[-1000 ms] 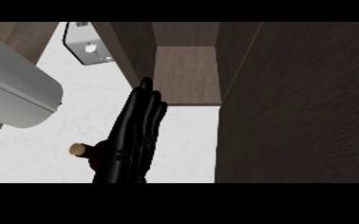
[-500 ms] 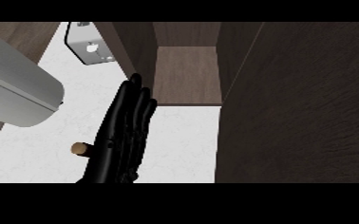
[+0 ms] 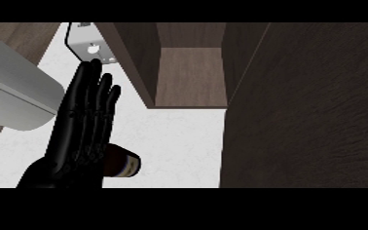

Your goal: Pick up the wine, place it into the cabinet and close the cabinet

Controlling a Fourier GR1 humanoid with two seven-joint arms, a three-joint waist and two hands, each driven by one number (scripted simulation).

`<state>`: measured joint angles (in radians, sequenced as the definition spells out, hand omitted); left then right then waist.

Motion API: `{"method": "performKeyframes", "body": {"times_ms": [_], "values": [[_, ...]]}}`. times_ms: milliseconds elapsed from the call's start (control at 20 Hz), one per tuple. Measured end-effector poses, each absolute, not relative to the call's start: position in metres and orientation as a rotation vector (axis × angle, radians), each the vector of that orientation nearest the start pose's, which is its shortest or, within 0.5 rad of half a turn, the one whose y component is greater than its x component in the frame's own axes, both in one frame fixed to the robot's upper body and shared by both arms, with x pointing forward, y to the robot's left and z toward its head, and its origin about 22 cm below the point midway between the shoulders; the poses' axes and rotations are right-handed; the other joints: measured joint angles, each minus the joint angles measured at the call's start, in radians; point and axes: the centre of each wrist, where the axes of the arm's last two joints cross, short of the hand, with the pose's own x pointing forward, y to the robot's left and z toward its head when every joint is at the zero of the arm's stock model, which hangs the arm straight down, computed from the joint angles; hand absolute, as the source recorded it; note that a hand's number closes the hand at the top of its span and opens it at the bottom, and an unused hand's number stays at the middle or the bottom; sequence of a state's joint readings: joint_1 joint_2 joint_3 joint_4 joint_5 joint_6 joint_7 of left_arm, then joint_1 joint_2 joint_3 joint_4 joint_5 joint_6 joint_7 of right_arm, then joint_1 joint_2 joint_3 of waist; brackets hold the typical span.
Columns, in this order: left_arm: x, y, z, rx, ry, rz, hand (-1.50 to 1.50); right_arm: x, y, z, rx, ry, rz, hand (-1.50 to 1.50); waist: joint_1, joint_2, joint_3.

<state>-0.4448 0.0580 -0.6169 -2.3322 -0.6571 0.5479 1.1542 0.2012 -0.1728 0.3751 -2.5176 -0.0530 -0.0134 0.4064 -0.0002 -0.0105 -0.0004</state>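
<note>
The left hand [image 3: 82, 126] rises from the lower left of the head view, over the near part of the white counter [image 3: 179, 141]. Its fingers are straight and close together, pointing away toward the cabinet [image 3: 191, 73] and leaning a little to the right. It is released, holding nothing.

The wine [image 3: 123, 162] is on the counter toward the near edge, outside the cabinet. Only a short stretch shows: a dark brown body with a pale band, sticking out to the right from behind the palm. The hand hides the rest, and whether palm and bottle touch cannot be told.

The cabinet stands at the counter's far side with its compartment open to view – brown wooden floor, darker walls. The fingertips stop just left of its left wall, beside a small white metal bracket [image 3: 92, 48] with a hole in it.

A broad dark wooden panel [image 3: 295, 117] fills the right side from far edge to near – possibly the cabinet's open door, though the angle leaves that unsure. A large grey rounded shape [image 3: 22, 92] sits at the left edge, just left of the hand
</note>
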Motion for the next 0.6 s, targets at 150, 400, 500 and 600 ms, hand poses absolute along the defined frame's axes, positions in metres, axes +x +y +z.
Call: {"method": "performKeyframes", "body": {"times_ms": [150, 400, 500, 600], "values": [[0.156, 0.111, 0.221, 0.11, -1.782, 0.014, -1.5, 0.12, -0.192, 0.173, 0.298, -1.857, 0.284, -1.5, -0.001, 0.001, 0.0], [0.162, 0.124, 0.219, 0.192, -1.765, 0.033, -1.5, 0.123, -0.193, 0.176, 0.285, -1.866, 0.285, -1.5, 0.0, 0.001, -0.001], [0.166, 0.131, 0.217, 0.225, -1.754, 0.05, -1.5, 0.122, -0.193, 0.175, 0.288, -1.866, 0.288, -1.5, -0.002, 0.002, -0.001], [0.166, 0.135, 0.212, 0.245, -1.736, 0.05, -1.5, 0.123, -0.193, 0.175, 0.286, -1.867, 0.283, -1.5, -0.001, 0.002, -0.001]]}}
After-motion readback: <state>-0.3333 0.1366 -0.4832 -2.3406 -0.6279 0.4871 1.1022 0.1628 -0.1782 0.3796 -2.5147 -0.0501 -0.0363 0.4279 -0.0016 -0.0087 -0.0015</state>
